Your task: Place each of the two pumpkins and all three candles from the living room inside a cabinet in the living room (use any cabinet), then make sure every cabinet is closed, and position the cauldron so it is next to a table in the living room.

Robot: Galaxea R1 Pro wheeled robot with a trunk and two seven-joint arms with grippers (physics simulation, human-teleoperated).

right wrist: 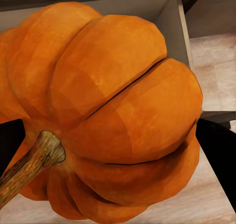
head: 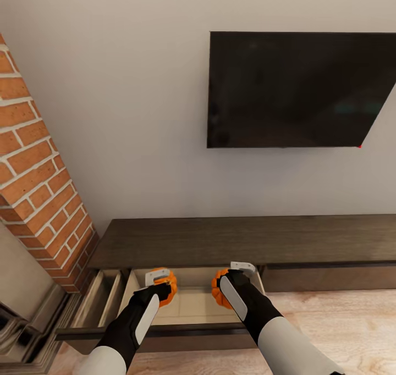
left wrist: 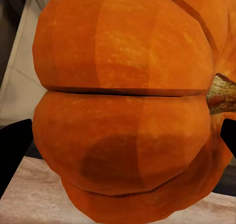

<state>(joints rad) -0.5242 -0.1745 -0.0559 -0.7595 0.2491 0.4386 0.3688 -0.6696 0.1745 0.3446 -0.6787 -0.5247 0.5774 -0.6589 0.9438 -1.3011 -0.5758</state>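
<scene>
The left gripper [head: 159, 285] pinches one pumpkin [head: 166, 287] between its dark fingers [left wrist: 12, 152]; the right gripper [head: 235, 279] pinches the other pumpkin [head: 219, 289] likewise. Both pumpkins hang over the pale inside of the cabinet's [head: 242, 240] pulled-out drawer [head: 192, 308]. Each pumpkin lies tipped, its stem [right wrist: 32, 162] pointing sideways across the jaws. The head view adds the brick column [head: 38, 188] and wall screen [head: 297, 89].
</scene>
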